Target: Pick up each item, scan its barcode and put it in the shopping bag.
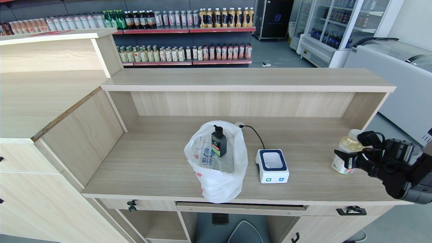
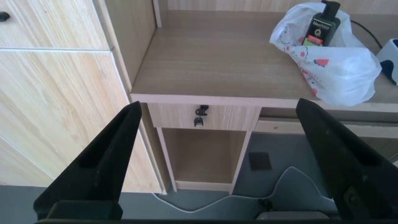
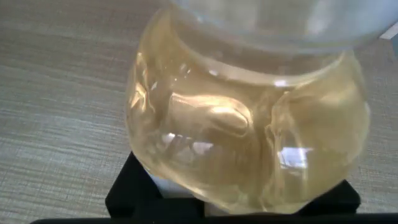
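Checkout counter (image 1: 152, 168): right gripper (image 1: 344, 161) jaws clamped on yellow bottle (image 1: 349, 145), pick-up step judged in hand; next, barcode must face scanner (image 1: 272, 165) beside shopping bag (image 1: 219, 182); left gripper (image 2: 217, 109) jaws apart.

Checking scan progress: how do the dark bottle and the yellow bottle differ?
The dark bottle stands inside the bag; the yellow bottle is at the counter's right end, held by the right gripper. Dark one is opaque with a black top; yellow one is clear with a pale cap. Both upright.
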